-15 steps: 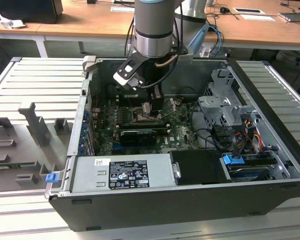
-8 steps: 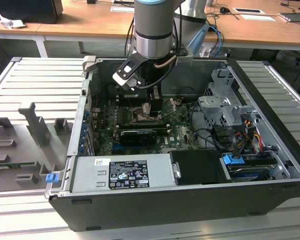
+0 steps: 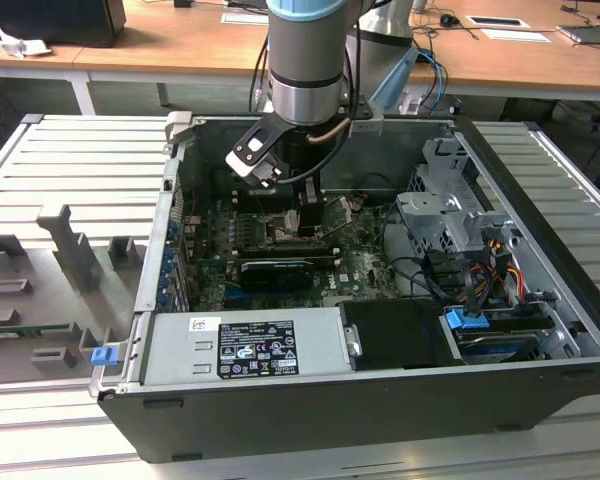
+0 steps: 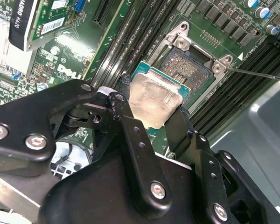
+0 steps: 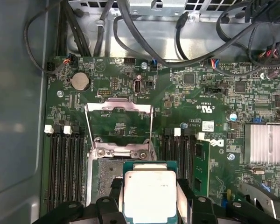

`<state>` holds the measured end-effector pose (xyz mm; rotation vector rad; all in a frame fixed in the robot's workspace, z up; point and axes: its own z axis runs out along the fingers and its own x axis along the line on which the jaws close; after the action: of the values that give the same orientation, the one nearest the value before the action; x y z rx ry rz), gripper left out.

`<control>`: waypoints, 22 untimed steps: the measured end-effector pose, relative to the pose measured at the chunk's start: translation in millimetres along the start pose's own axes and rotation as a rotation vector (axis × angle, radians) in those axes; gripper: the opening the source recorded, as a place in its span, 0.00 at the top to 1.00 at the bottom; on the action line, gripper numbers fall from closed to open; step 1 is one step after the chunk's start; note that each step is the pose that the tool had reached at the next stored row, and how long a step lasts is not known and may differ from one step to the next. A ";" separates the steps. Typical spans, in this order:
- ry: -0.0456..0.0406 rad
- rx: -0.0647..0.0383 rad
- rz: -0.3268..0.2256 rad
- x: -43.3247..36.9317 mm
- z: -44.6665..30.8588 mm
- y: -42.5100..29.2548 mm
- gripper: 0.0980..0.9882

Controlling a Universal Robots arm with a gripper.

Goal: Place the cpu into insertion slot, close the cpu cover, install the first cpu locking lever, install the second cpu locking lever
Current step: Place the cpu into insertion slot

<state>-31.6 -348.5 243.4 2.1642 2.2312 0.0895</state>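
My gripper (image 4: 154, 119) is shut on the cpu (image 4: 155, 99), a flat square chip with a silvery top and a green edge. In both wrist views the chip hangs just above the open insertion slot (image 4: 196, 65), partly overlapping it and a little off to one side. The black fingers (image 5: 113, 198) clamp two opposite sides of the cpu (image 5: 149, 191). The cpu cover (image 5: 119, 108), a thin silvery frame, is flipped open and stands raised beyond the slot (image 5: 107, 172). A thin wire locking lever (image 4: 256, 73) stands free beside the socket. In the exterior view the gripper (image 3: 305, 212) reaches down onto the motherboard's middle.
Memory slots (image 5: 65, 168) flank the socket on both sides. A finned heat sink (image 5: 266, 144) and bundled cables (image 5: 144, 42) lie close by. The open computer case (image 3: 160, 240) walls in the board, with a power supply (image 3: 250, 345) and a drive cage (image 3: 450, 215) inside.
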 end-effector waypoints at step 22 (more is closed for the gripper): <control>-0.0065 -0.001 0.052 5.4 7.1 5.9 0.50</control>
<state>-25.5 -342.9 236.8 2.2187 2.1720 0.0844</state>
